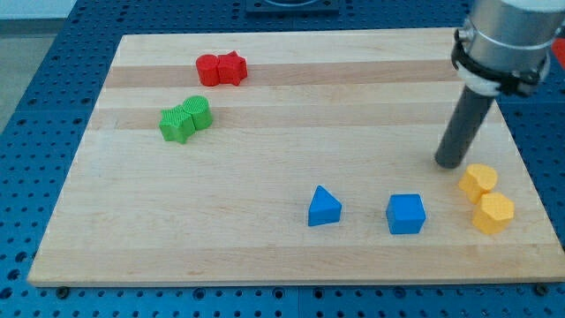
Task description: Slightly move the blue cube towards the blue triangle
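The blue cube (pixel 405 214) sits near the view's bottom, right of centre. The blue triangle (pixel 323 207) lies about a block's width to its left, apart from it. My tip (pixel 451 163) rests on the wooden board (pixel 282 97), above and to the right of the blue cube, not touching it. The tip is just left of the upper yellow block.
Two yellow blocks (pixel 478 182) (pixel 493 213) lie close together at the view's right, near the board's edge. Two red blocks (pixel 221 68) touch each other at the top left. Two green blocks (pixel 185 119) touch each other below them.
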Available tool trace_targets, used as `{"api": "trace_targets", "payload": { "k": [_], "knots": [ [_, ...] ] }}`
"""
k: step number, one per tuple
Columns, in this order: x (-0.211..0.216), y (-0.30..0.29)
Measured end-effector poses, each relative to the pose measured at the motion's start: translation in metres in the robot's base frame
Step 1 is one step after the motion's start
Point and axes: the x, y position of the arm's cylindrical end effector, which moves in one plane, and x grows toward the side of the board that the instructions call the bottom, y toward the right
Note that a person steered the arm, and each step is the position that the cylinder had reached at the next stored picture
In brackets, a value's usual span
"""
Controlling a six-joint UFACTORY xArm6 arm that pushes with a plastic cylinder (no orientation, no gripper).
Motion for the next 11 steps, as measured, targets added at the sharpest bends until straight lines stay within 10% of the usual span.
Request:
{"api": "trace_targets", "payload": {
  "k": [3,11],
  "knots": [
    [0.109,-0.046],
    [0.066,-0.121]
  ]
}}
